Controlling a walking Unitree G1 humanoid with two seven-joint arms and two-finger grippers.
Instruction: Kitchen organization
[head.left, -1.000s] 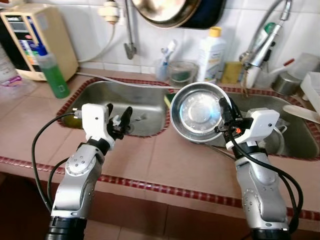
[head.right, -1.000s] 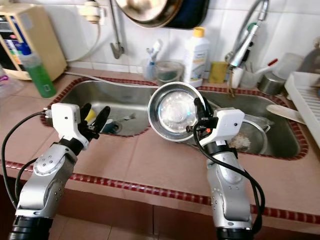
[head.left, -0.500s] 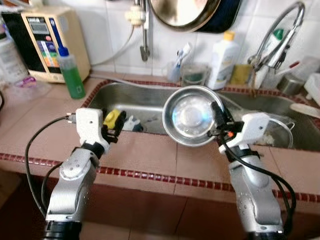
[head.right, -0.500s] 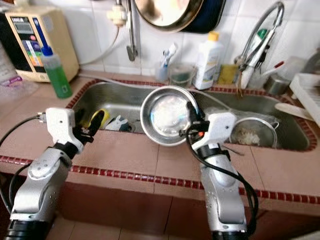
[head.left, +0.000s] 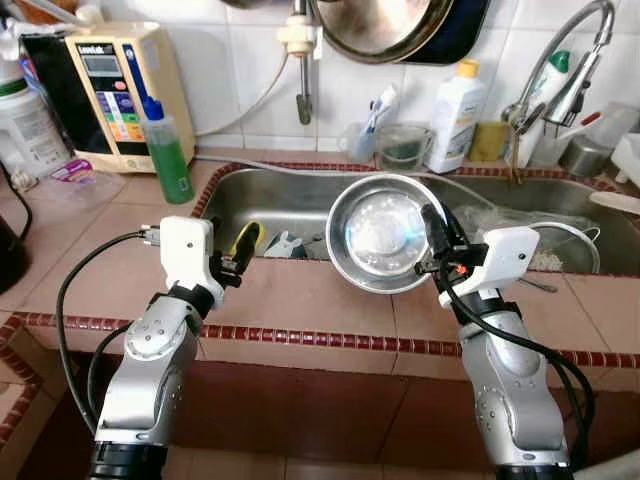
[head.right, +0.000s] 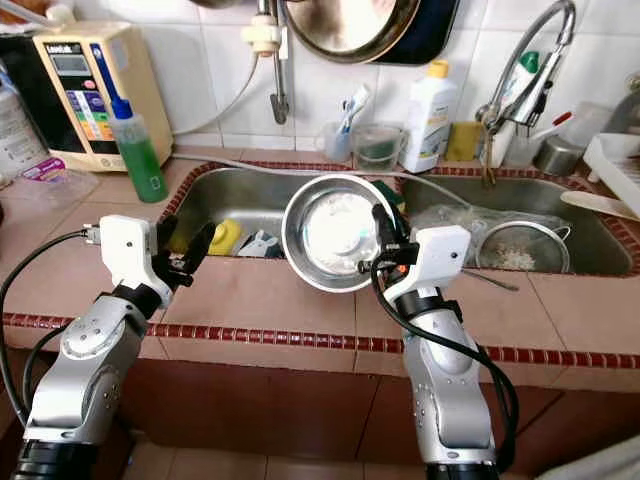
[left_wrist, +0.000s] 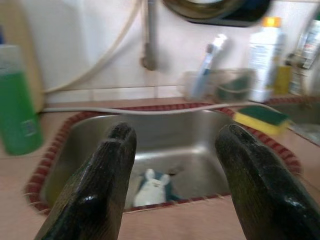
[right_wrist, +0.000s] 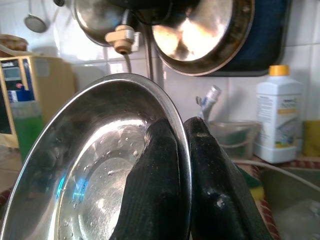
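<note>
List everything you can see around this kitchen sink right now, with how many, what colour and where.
Steel bowl: one, silver, tilted on edge above the counter's front, rim pinched by the right gripper.
Soap bottle: one, green, counter left of the sink.
White bottle: one, yellow cap, behind the sink.
Water unit: one, cream, back left.
Sponge: one, yellow and green, between the basins.
Strainer: one, steel, right basin.
Faucet: one, chrome, back right.
Left gripper: open, at the left basin's front edge.
Right gripper: shut on the bowl.
</note>
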